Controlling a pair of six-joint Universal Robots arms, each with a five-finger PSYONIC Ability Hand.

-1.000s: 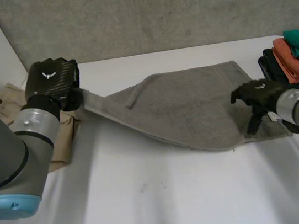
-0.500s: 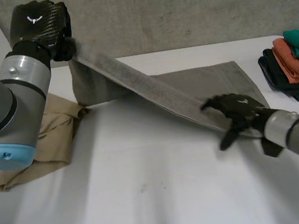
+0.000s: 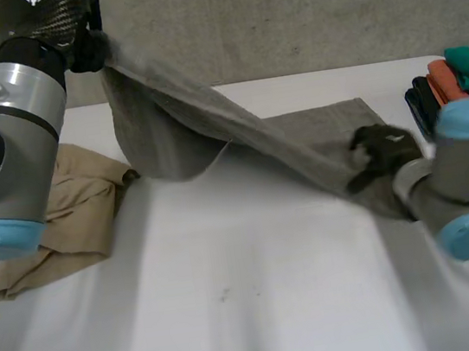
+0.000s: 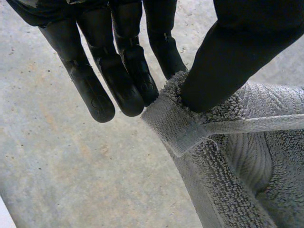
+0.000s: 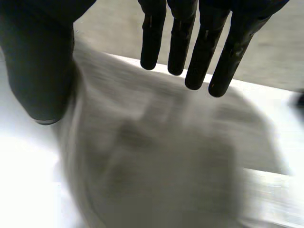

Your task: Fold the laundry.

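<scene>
Your left hand [image 3: 46,18] pinches corner of grey terry towel [image 3: 175,123] between thumb and fingers, high above white table [image 3: 234,298]. Your right hand [image 3: 384,150], fingers straight, thumb apart, over towel's opposite end on table. Crumpled tan garment [image 3: 74,215] beside left arm.

Towel [image 3: 168,141] grey, plain terry. Garment [image 3: 81,206] tan; tabletop [image 3: 237,315] white; wall [image 3: 281,12] speckled grey. Stacked cloths [image 3: 446,76]: teal, orange, black.
</scene>
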